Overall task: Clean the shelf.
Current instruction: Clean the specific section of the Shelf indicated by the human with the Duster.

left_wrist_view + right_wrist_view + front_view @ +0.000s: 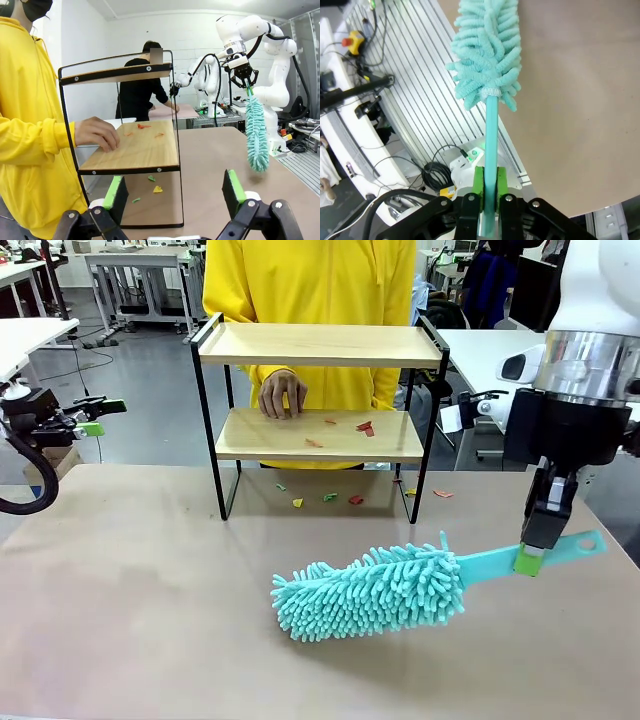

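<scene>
The shelf [318, 344] stands at the table's far side, a two-tier wooden rack in a black frame, also seen from the side in the left wrist view [131, 150]. Small coloured scraps [364, 427] lie on its lower board and on the table under it [328, 497]. A person's hand [283, 395] rests on the lower board. My right gripper [531, 558] is shut on the handle of a teal fluffy duster [372, 591], held above the table in front of the shelf; the wrist view shows the handle [491, 150] clamped between the pads. My left gripper [172, 192] is open at the far left, holding nothing.
The person in a yellow top [310, 280] stands right behind the shelf. The brown table [130, 590] has free room to the left and front. Other tables, arms and a person show in the background.
</scene>
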Controlling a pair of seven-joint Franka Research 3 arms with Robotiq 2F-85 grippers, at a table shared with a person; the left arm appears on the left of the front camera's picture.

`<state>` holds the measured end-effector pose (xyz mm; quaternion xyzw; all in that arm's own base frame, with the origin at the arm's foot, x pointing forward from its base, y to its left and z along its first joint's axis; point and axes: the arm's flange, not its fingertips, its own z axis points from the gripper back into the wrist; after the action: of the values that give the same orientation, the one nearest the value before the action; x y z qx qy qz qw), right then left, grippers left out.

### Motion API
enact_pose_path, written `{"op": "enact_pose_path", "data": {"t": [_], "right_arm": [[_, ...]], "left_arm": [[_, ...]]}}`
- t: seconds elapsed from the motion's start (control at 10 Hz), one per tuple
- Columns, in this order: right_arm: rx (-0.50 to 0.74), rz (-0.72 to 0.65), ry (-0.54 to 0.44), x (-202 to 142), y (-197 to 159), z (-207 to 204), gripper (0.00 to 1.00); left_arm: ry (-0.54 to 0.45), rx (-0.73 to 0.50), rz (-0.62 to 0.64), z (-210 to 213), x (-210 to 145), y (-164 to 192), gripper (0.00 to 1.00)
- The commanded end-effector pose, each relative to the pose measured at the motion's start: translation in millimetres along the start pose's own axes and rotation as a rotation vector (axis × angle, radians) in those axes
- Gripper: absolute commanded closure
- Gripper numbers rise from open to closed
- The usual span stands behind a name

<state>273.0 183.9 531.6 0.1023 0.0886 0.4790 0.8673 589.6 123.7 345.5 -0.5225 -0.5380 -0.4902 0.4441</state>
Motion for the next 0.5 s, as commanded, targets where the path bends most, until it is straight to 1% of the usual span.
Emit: {"op": "enact_pose_path", "data": {"t": [0.0, 0.1, 0.2, 0.3, 0.4], "right_arm": [[-0.015, -0.100, -0.111, 22.6, 11.5, 10.6, 0.87], [-0.027, -0.156, -0.164, 34.7, 20.2, 17.2, 0.87], [-0.059, -0.262, -0.236, 49.7, 31.3, 24.9, 0.87], [-0.058, -0.360, -0.314, 64.7, 41.7, 31.6, 0.87], [-0.044, -0.427, -0.391, 81.4, 51.7, 37.0, 0.87]], "left_arm": [[0.005, 0.001, -0.007, 0.2, 3.2, -0.3, 0.00], [0.005, 0.001, -0.007, 0.2, 3.2, -0.3, 0.00], [0.005, 0.001, -0.007, 0.2, 3.2, -0.3, 0.00], [0.005, 0.001, -0.007, 0.2, 3.2, -0.3, 0.00], [0.005, 0.001, -0.007, 0.2, 3.2, -0.3, 0.00]]}}
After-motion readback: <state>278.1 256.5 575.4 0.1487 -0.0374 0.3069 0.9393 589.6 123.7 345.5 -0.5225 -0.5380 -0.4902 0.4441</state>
